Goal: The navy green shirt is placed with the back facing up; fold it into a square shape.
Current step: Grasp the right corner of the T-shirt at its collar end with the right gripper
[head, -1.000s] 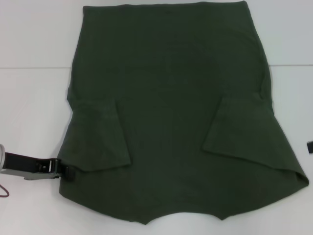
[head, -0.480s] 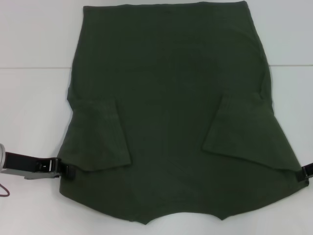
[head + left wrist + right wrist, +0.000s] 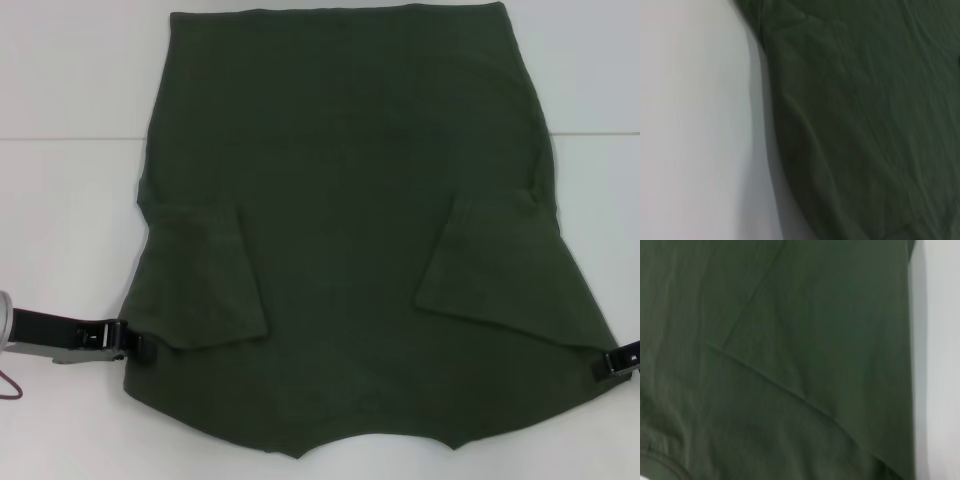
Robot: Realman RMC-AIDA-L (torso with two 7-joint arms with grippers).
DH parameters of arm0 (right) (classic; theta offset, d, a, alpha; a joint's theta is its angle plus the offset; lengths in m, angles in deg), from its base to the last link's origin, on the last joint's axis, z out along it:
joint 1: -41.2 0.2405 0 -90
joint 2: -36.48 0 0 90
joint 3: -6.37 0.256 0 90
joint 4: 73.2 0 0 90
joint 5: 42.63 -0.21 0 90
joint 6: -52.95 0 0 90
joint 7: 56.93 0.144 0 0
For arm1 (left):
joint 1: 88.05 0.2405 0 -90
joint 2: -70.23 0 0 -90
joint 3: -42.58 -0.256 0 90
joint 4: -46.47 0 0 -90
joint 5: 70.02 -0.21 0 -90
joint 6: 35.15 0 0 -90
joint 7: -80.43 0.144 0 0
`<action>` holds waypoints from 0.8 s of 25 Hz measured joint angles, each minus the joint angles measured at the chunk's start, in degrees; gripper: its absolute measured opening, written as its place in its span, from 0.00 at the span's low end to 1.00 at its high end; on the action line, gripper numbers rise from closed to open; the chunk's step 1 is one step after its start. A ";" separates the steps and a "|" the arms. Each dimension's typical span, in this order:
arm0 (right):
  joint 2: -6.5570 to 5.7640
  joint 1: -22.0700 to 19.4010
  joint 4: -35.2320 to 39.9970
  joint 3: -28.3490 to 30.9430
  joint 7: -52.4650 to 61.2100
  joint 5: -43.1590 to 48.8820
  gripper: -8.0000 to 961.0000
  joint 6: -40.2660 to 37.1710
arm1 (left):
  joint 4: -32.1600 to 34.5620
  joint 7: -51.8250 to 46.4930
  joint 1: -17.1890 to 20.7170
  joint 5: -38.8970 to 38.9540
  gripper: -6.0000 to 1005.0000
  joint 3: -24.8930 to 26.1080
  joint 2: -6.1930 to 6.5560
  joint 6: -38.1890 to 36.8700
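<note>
The navy green shirt lies flat on the white table, plain side up, with both short sleeves folded inward over the body. Its neckline curves along the near edge. My left gripper sits low at the shirt's near left edge, touching the cloth just below the folded left sleeve. My right gripper reaches in from the right border to the shirt's near right corner. The left wrist view shows the shirt edge against the table; the right wrist view is almost filled by shirt cloth.
The white table shows on both sides of the shirt, with a thin seam line across it at the back. A red cable loops beside my left arm at the left border.
My right gripper came in from the right border, down and inward to the shirt's near right corner. My left gripper stayed where it was. The shirt's right corner lies about where it was.
</note>
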 joint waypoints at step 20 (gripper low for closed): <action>0.66 0.56 -0.17 -0.56 -1.55 0.24 0.85 2.00 | 0.00 0.01 -0.35 0.04 0.04 -0.11 -0.01 0.09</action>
